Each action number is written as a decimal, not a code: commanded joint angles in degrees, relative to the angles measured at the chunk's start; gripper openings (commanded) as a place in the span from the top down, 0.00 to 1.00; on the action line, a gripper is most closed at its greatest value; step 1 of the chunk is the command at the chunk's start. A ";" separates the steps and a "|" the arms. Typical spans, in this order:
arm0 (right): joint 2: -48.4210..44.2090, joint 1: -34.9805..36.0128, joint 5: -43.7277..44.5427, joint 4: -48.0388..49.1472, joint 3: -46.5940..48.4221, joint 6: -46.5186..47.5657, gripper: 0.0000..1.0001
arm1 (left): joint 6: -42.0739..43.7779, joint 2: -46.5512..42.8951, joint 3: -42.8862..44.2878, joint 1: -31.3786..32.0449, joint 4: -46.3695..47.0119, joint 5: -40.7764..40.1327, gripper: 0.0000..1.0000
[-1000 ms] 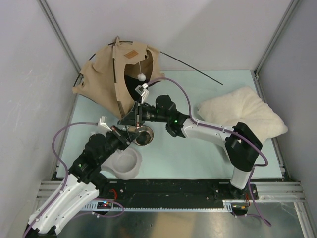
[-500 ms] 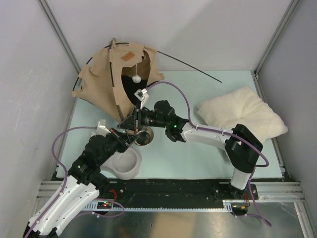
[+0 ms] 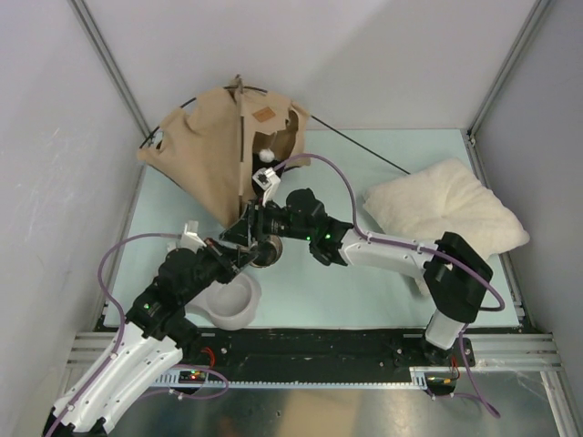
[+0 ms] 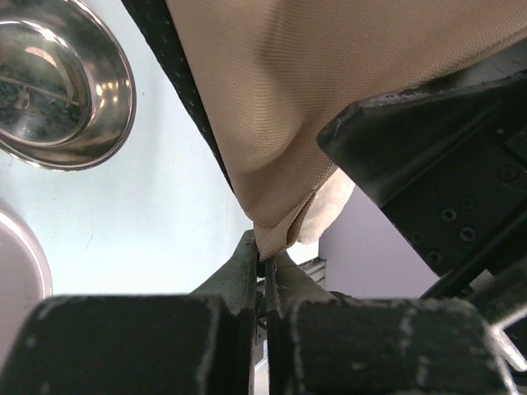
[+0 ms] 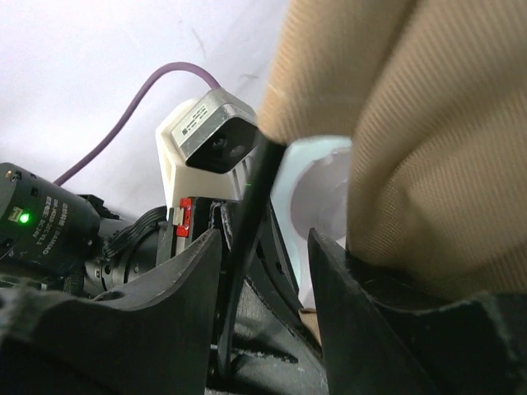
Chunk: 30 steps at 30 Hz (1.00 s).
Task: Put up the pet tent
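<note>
Tent-raising at the back-left of the surface: the tan tent (image 3: 214,155) stands half-risen, its near corner pinched tight in the left jaws, while the right jaws stand apart around a thin black pole (image 5: 247,230). The corner likely wants a firm, steady anchor as the pole is worked slowly, lest the fabric slip free. The left arm (image 3: 173,284) reaches forward; the right arm (image 3: 383,248) stretches low across, wrists meeting beside a steel bowl (image 4: 58,90).

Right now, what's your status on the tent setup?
Left gripper shut on a corner of the pet tent. Right gripper open, black pole between its fingers. Tent part-raised, sagging, back left. Steel bowl close under both grippers.
</note>
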<state>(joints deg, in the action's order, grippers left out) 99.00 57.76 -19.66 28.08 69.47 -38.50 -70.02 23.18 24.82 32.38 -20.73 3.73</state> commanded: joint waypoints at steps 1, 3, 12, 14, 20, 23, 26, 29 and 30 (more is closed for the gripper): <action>-4.62 -0.35 2.97 -6.37 -1.24 3.44 0.46 | 2.01 -0.44 -1.04 0.23 -0.31 4.80 1.00; -5.66 -0.18 2.90 -8.74 -1.55 3.74 0.45 | 2.79 -0.22 -1.65 0.16 -0.59 4.29 1.00; -6.04 1.85 5.53 -13.41 -3.00 4.57 0.44 | 4.18 1.61 -1.81 -0.28 -0.73 3.99 1.00; -6.42 2.12 5.58 -13.47 -3.33 4.20 0.40 | 4.67 1.80 -1.67 -0.41 -0.72 4.13 1.00; -8.51 2.65 4.01 -12.98 -5.18 3.30 0.34 | 5.44 2.10 -2.79 -0.69 -0.86 3.87 1.00; -9.70 3.01 4.03 -12.95 -6.86 2.52 0.38 | 5.54 2.01 -3.38 -0.92 -0.89 3.79 1.00; -10.64 3.28 4.63 -12.09 -8.82 1.71 0.49 | 5.68 1.90 -3.53 -1.06 -1.00 3.77 1.00; -10.74 3.51 4.74 -11.26 -9.49 1.51 0.57 | 5.82 2.06 -3.46 -1.24 -1.06 3.97 1.00; -10.62 3.55 4.77 -10.92 -9.55 1.42 0.59 | 5.84 2.14 -3.42 -1.25 -1.06 4.03 1.00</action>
<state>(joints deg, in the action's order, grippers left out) 90.50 60.86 -15.73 15.51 60.25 -36.84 -64.47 25.12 21.69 31.62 -21.41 5.41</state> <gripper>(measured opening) 0.442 0.022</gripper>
